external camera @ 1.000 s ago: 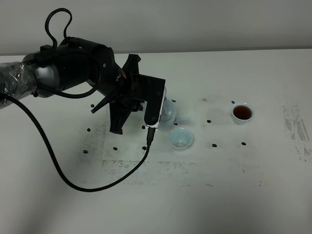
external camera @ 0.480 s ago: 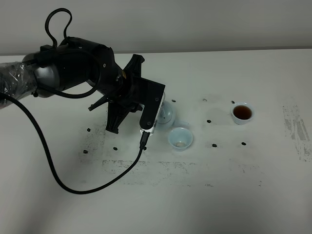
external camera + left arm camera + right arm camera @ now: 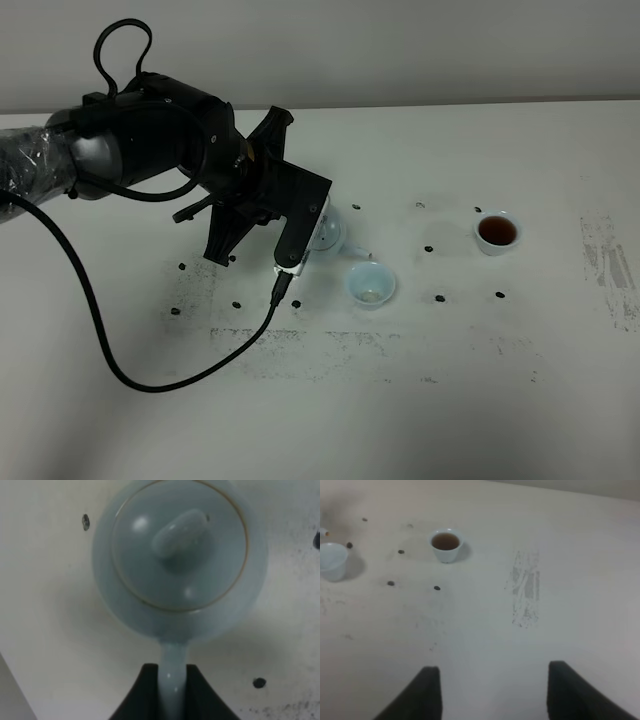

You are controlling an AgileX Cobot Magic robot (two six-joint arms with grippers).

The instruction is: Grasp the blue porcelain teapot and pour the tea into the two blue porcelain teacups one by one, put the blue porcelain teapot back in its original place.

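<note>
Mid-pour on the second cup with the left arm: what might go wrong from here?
The blue porcelain teapot has its spout by the rim of the near teacup, not its middle; tea may hit the table.
The lid is unheld; more tilt might slide it off.
The left gripper pinches only the thin handle, so the pot could swivel.

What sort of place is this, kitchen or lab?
Probably a lab test bench: bare white table with black marker dots and scuffed patches, a cabled robot arm holding a teapot.
</note>
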